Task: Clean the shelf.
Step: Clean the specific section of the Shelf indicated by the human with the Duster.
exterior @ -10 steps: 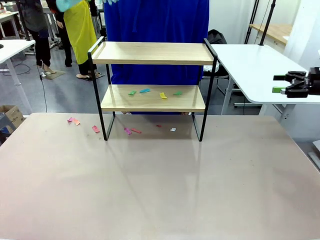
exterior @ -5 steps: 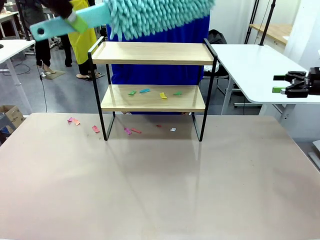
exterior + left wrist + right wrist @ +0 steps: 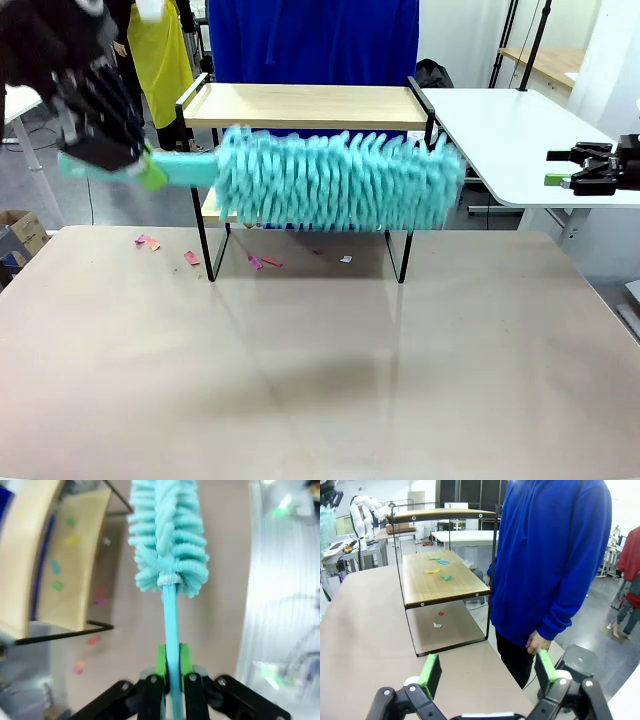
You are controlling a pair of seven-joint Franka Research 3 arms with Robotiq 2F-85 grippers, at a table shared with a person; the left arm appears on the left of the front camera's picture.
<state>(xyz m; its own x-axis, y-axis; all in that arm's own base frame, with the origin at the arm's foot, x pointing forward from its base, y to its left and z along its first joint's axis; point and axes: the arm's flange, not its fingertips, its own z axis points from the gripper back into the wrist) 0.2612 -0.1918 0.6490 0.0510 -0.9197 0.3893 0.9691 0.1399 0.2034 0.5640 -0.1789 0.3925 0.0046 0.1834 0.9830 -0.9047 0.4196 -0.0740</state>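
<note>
Your left hand [image 3: 125,160], at nine o'clock, was clamped on the handle of the teal duster [image 3: 335,182], whose long axis ran nine to three across the front of the shelf [image 3: 305,105] at twelve on the counter [image 3: 320,380]. The scraps [image 3: 433,571] on its lower board lay beyond the fibres, so the stroke likely needed a push toward twelve. Your right hand [image 3: 580,170], at three, stood open-fingered, farther off

The duster [image 3: 335,180] I held hung across the lower tier of the shelf [image 3: 305,105], centre of frame, barring entry; the desk [image 3: 320,390] across the lower half lay open, scraps [image 3: 190,258] left of centre.
</note>
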